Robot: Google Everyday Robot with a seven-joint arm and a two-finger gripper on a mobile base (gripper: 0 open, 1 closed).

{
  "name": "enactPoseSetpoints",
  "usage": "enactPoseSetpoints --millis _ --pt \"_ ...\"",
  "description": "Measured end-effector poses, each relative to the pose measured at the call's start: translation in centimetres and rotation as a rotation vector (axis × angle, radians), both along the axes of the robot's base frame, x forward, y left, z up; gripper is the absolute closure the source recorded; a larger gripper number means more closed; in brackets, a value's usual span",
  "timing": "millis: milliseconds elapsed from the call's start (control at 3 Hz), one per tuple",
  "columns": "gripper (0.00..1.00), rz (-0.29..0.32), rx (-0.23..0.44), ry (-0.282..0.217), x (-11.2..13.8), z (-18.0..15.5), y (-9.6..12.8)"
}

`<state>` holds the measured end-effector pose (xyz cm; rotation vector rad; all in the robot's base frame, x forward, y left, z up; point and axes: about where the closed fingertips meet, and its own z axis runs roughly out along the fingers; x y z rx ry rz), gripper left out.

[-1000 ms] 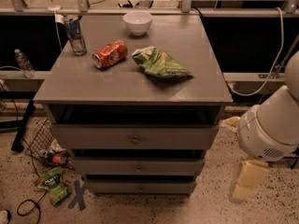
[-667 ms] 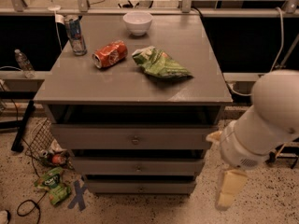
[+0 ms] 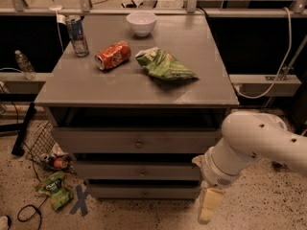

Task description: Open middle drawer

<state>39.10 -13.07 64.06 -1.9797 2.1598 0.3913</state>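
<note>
The grey cabinet (image 3: 134, 87) has three drawers stacked in its front. The middle drawer (image 3: 110, 171) is a flat grey front with a small round knob (image 3: 142, 173); none of its interior shows. A taller drawer (image 3: 96, 140) is above it and a narrower one (image 3: 120, 191) below. My gripper (image 3: 208, 207) hangs pale and pointing down at the end of the white arm (image 3: 254, 145). It is by the cabinet's front right corner, level with the lowest drawer, to the right of the middle knob and apart from it.
On the cabinet top stand a white bowl (image 3: 141, 22), an upright blue can (image 3: 76, 35), a lying red can (image 3: 112, 55) and a green chip bag (image 3: 163, 64). On the floor at left are a wire basket (image 3: 41, 140), green litter (image 3: 55, 189) and cables.
The arm has swung left from the right edge of the view toward the cabinet's front right corner. The drawers and the things on top have not moved.
</note>
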Motion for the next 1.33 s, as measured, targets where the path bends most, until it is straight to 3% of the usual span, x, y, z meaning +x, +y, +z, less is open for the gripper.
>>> enactPoseSetpoints --millis 333,667,1333 --pt "0.00 0.000 0.000 0.000 0.0 0.0 0.0" --pt "0.00 -0.017 -0.034 -0.027 0.9 -2.5 0.3" --pt "0.00 -0.044 -0.009 -0.088 5.7 -11.4 2.6"
